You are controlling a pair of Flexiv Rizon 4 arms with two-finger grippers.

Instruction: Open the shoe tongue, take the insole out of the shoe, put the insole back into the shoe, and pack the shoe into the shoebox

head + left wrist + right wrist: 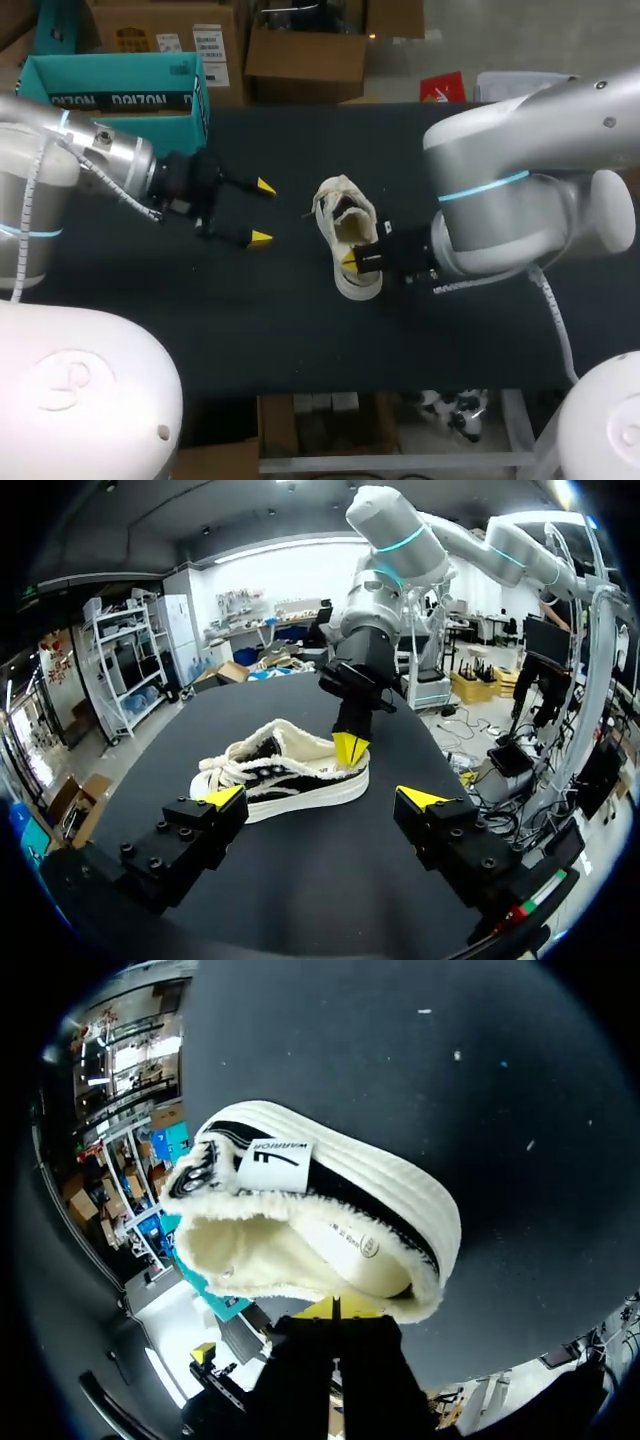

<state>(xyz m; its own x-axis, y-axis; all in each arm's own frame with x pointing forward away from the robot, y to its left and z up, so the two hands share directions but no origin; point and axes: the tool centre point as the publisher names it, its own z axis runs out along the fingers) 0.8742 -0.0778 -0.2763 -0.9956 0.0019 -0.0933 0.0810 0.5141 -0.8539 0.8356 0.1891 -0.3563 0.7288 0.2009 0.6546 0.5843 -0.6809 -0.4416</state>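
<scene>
Nearest on the black desk (200, 320), the robot's right arm comes in from the right and sets its right hand (352, 260) at the heel end of the shoe (338, 205). From its own wrist the two yellow fingertips (335, 1308) are pressed together right at the fleecy rim of the heel collar. Whether any of the lining is caught between them cannot be told. The shoe stands upright on its cream sole near the middle of the desk, heel towards the robot and laced toe pointing away. Its opening faces up, showing thick cream lining. Inside, the smooth pale insole (350, 1248) lies in place. A little farther back and to the left, well apart from the shoe, the left arm holds its left hand (262, 212) above the desk. Its fingers are spread wide with nothing between them, pointing at the side of the shoe. Farthest away, at the desk's far left edge, sits the open teal shoebox (120, 100).
</scene>
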